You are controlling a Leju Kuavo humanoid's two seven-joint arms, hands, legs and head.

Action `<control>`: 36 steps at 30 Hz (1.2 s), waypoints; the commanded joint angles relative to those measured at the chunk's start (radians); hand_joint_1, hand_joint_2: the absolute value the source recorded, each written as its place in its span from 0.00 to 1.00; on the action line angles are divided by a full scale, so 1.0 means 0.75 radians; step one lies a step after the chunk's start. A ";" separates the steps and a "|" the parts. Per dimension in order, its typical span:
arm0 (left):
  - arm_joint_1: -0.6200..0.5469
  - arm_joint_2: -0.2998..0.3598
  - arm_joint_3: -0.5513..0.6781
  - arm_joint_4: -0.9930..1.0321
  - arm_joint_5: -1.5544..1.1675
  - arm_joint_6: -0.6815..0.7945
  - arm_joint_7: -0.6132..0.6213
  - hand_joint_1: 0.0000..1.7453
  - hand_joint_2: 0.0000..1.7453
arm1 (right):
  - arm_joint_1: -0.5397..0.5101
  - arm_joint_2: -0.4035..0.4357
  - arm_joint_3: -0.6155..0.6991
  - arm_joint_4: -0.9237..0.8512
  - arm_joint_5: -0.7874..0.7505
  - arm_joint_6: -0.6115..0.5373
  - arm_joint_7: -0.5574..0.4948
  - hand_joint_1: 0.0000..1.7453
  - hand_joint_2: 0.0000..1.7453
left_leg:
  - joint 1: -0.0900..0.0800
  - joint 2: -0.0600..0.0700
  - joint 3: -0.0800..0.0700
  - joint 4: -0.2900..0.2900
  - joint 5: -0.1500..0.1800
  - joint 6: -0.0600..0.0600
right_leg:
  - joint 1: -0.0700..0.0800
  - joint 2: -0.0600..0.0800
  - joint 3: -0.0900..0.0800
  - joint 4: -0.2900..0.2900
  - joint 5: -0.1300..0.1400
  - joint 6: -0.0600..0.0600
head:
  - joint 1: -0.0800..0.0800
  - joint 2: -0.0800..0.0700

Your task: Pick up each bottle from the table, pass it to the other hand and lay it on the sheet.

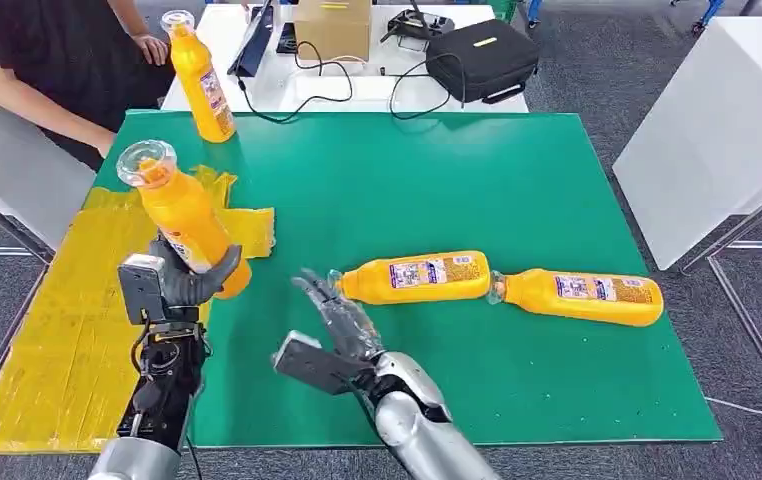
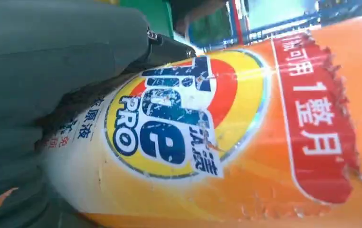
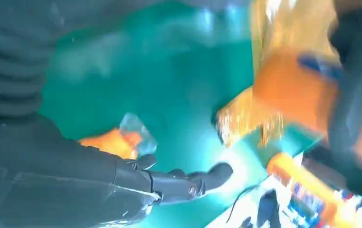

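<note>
My left hand [image 1: 185,282] grips an orange bottle [image 1: 182,213] near its base and holds it up, tilted, clear cap uppermost, over the edge of the yellow sheet [image 1: 67,330]. Its label [image 2: 179,118] is close up in the left wrist view. My right hand [image 1: 342,320] hovers open over the green table [image 1: 517,180], fingers spread, just right of the held bottle. Two more orange bottles lie on the table: one [image 1: 417,277] beside my right hand, another [image 1: 582,296] end to end with it further right. A fourth bottle [image 1: 202,80] stands upright at the table's far left corner.
A person in black [image 1: 57,60] stands at the far left, a hand near the upright bottle. Behind the green table, a white table [image 1: 257,90] carries a cardboard box [image 1: 334,25], a black bag [image 1: 482,58] and cables. A white cabinet [image 1: 727,130] stands at the right.
</note>
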 commanded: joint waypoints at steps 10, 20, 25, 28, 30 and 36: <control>-0.136 0.090 -0.065 0.381 -0.854 0.778 0.331 1.00 1.00 | 0.170 -0.056 -0.148 -0.325 0.031 0.023 0.009 0.00 0.00 | -0.001 -0.004 0.006 -0.002 -0.001 0.002 | -0.001 -0.003 0.006 -0.001 -0.003 -0.003 | 0.001 0.000; -0.083 0.134 0.050 0.544 -1.678 0.859 0.795 1.00 1.00 | 0.241 -0.090 -0.167 -0.417 0.068 -0.003 -0.019 0.00 0.00 | -0.002 -0.002 0.011 -0.003 -0.003 0.002 | -0.001 0.000 0.011 -0.001 -0.004 -0.003 | 0.001 0.000; -0.006 0.217 -0.095 0.554 -1.725 0.859 1.040 1.00 1.00 | 0.257 -0.120 -0.231 -0.531 0.041 0.082 -0.030 0.00 0.00 | -0.002 -0.001 0.009 -0.002 -0.003 0.002 | -0.002 0.000 0.008 -0.001 -0.003 -0.003 | 0.001 0.000; -0.008 0.215 -0.035 0.566 -1.713 0.859 1.005 1.00 1.00 | 0.253 -0.121 -0.230 -0.519 0.045 0.091 -0.034 0.00 0.00 | -0.002 0.003 0.007 -0.003 -0.003 0.000 | -0.001 0.003 0.006 -0.002 -0.001 -0.002 | 0.001 0.000; -0.008 0.215 -0.035 0.566 -1.713 0.859 1.005 1.00 1.00 | 0.253 -0.121 -0.230 -0.519 0.045 0.091 -0.034 0.00 0.00 | -0.002 0.002 0.008 -0.003 -0.003 0.000 | -0.001 0.003 0.007 -0.002 -0.001 -0.003 | 0.000 0.000; -0.019 0.225 0.071 0.598 -1.725 0.859 1.026 1.00 1.00 | 0.225 -0.111 -0.209 -0.473 0.055 0.101 -0.042 0.00 0.00 | -0.002 0.002 0.011 -0.003 -0.003 0.000 | -0.001 0.003 0.008 0.000 -0.001 -0.003 | 0.000 0.000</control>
